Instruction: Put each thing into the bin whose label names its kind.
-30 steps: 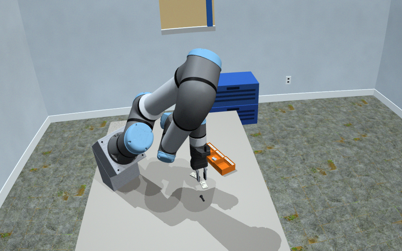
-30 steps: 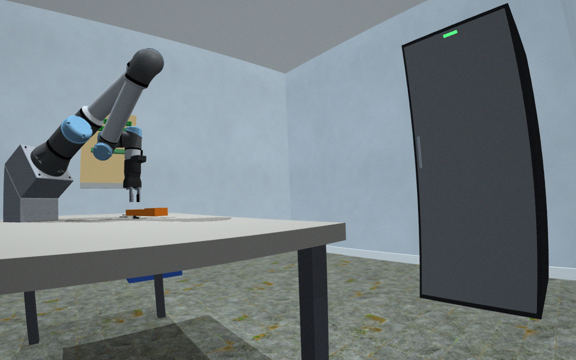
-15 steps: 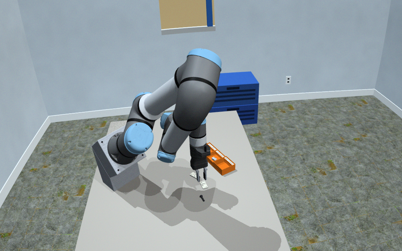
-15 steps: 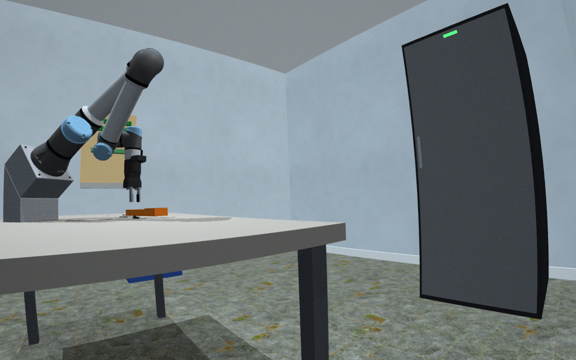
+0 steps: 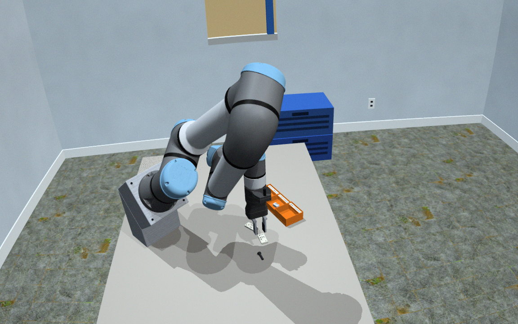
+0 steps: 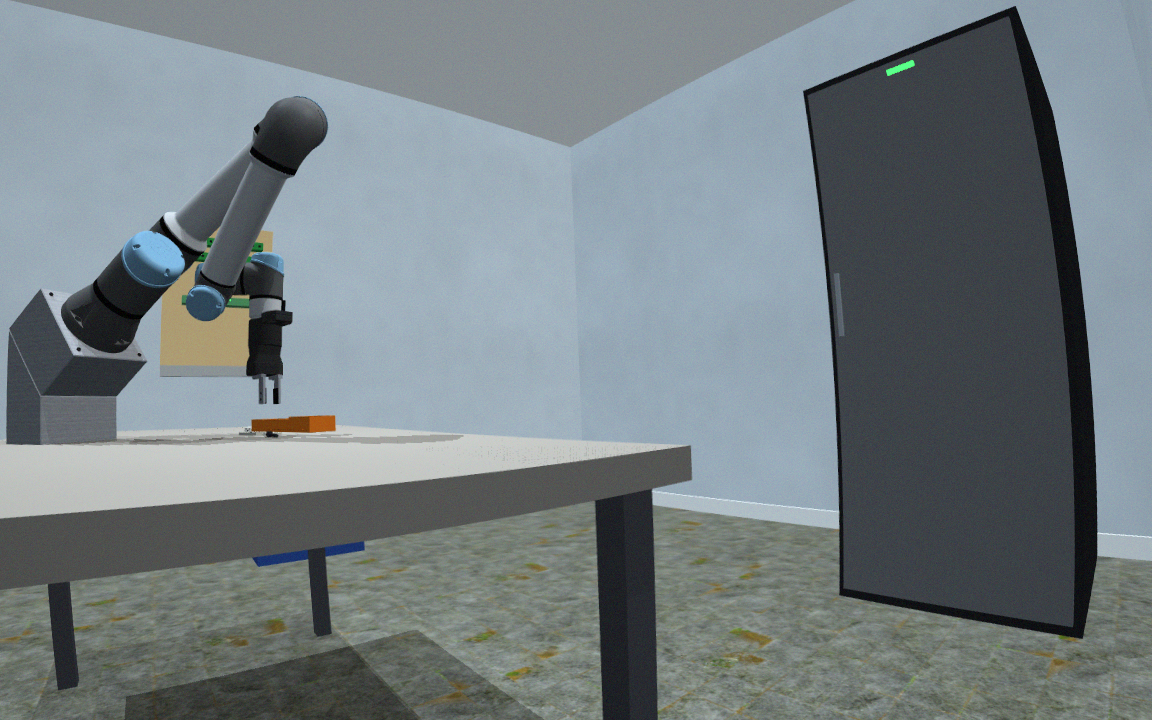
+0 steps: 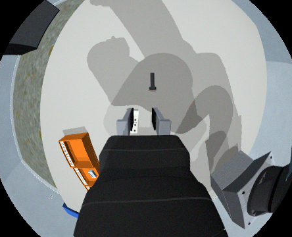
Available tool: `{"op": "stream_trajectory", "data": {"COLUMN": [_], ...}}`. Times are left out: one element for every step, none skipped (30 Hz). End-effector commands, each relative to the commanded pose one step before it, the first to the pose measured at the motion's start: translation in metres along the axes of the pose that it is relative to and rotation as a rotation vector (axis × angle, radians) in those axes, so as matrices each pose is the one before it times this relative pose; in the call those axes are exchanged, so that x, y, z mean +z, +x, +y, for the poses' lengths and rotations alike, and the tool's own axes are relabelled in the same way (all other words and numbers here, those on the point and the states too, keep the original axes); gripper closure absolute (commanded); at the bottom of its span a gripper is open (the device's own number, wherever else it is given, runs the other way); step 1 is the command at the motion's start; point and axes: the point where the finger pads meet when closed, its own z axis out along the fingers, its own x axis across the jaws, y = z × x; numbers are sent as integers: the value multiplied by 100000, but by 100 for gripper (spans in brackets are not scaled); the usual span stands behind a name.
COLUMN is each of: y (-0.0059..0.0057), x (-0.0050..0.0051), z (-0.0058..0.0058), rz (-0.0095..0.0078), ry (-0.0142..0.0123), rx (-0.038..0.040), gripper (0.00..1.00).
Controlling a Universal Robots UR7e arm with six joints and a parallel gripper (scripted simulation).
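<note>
The walls (image 5: 132, 60) are pale blue-grey, with a white baseboard (image 5: 405, 120) along the bottom. The floor (image 5: 434, 209) is mottled grey-green stone with small orange patches. A long light-grey table (image 6: 473, 461) stands on dark legs (image 6: 625, 608). Behind its far end is a blue drawer cabinet (image 5: 307, 116). A tan board (image 5: 236, 18) hangs on the back wall, near a white outlet (image 5: 371, 103). A tall dark cabinet (image 6: 947, 340) carries a small green light (image 6: 900, 67).

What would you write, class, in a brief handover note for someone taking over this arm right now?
Gripper: open, holding nothing, hovering above the table.
Below it on the table: near domino and far domino; black bolt lies apart from them.
Orange bins: a small white piece is in the middle compartment.
Labels are too small to read.
Left: sort the dominoes and bolt by label, then let go.
</note>
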Motion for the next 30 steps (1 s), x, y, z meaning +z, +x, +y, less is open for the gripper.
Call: {"op": "stream_trajectory", "data": {"y": [1939, 30, 30, 30, 0, 0, 30, 30, 30, 29, 29, 29, 29, 29, 28, 29, 28, 28, 28, 27, 27, 0, 0, 27, 27, 27, 26, 26, 26, 26], "x": [117, 0, 0, 0, 0, 0, 0, 0, 0, 0, 0, 1, 1, 1, 1, -1, 1, 1, 1, 1, 1, 0, 0, 1, 1, 1, 1, 1, -1, 1], "z": [-4353, 15, 15, 16, 0, 0, 16, 16, 16, 16, 16, 16, 17, 17, 17, 17, 17, 17, 17, 18, 18, 0, 0, 18, 18, 18, 18, 18, 19, 18], "rz": [-2629, 0, 0, 0, 0, 0, 0, 0, 0, 0, 0, 0, 0, 0, 0, -1, 0, 0, 0, 0, 0, 0, 0, 0, 0, 0, 0, 0, -1, 0], "ry": [-3651, 0, 0, 0, 0, 0, 0, 0, 0, 0, 0, 0, 0, 0, 0, -1, 0, 0, 0, 0, 0, 0, 0, 0, 0, 0, 0, 0, -1, 0], "rx": [-2128, 0, 0, 0, 0, 0, 0, 0, 0, 0, 0, 0, 0, 0, 0, 0, 0, 0, 0, 0, 0, 0, 0, 0, 0, 0, 0, 0, 0, 0], "gripper": [38, 38, 38, 38, 38, 38, 38, 38, 38, 38, 38, 38, 38, 38, 38, 38, 38, 38, 38, 38, 38, 38, 38, 38, 38, 38, 38, 38, 38, 38]}}
